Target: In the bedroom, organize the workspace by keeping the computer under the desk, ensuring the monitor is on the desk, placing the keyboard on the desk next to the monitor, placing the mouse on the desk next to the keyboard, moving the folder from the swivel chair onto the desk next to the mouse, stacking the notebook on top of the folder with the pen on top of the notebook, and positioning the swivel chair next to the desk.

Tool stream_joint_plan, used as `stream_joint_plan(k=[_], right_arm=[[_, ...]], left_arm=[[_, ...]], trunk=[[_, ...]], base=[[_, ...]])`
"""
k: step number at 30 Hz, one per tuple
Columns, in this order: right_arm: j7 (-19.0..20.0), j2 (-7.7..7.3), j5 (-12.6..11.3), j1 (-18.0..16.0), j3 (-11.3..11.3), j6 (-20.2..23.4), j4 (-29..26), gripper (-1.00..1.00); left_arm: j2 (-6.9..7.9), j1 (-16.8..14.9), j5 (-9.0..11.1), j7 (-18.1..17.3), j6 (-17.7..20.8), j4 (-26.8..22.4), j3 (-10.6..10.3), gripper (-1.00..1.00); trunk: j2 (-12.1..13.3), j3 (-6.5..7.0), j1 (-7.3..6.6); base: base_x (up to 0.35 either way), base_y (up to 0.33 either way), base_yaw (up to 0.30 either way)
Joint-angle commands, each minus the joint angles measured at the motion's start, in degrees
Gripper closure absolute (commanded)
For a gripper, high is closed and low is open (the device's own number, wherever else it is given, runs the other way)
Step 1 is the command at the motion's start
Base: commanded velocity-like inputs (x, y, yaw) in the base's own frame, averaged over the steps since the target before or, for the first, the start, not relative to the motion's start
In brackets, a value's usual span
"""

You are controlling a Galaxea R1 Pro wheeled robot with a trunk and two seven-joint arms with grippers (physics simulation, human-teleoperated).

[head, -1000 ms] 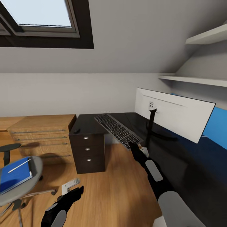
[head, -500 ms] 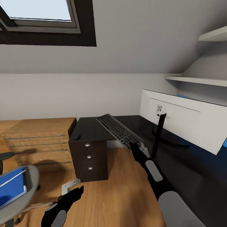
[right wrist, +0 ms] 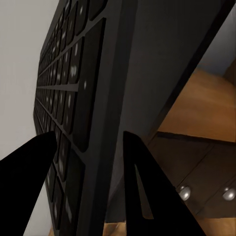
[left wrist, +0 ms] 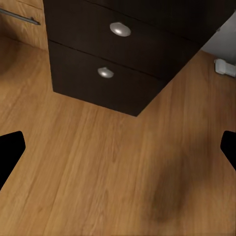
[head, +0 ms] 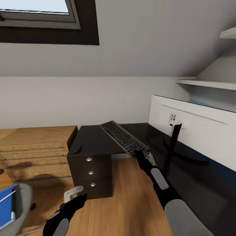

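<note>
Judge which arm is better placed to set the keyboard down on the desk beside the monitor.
Right. Its tool grips the near end of the keyboard, held above the desk close to the monitor. The left tool hangs open, low over the floor.

Your head camera looks forward and slightly down across the surface [head: 95,141] toward the wall, from a little way off. Your left wrist camera faces down, close to the floor [left wrist: 98,177] and the drawer unit [left wrist: 123,64], which the head view shares. Your right wrist camera sits tight against the keyboard [right wrist: 73,98], also in the head view.
</note>
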Motion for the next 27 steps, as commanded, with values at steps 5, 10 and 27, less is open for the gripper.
stream_joint_plan(k=[5,10,27], right_arm=[[0.0,0.09,-0.5,0.0,-0.3,-4.1,1.6,1.00],[-0.2,0.28,-0.7,0.0,-0.1,-13.9,5.3,1.00],[-0.3,2.84,-8.6,-0.1,0.2,-28.0,14.1,1.00]], left_arm=[[0.06,-0.1,0.5,0.7,0.0,-0.1,-0.1,-1.00],[0.06,-0.1,0.5,0.7,0.0,-0.2,-0.1,-1.00],[0.14,0.5,0.7,0.4,0.1,-3.9,-0.5,-1.00]], trunk=[[0.0,-0.06,0.03],[0.0,-0.06,0.03],[0.0,-0.06,0.03]], base=[[0.255,0.001,0.000],[0.060,0.000,0.000],[0.028,0.025,0.000]])
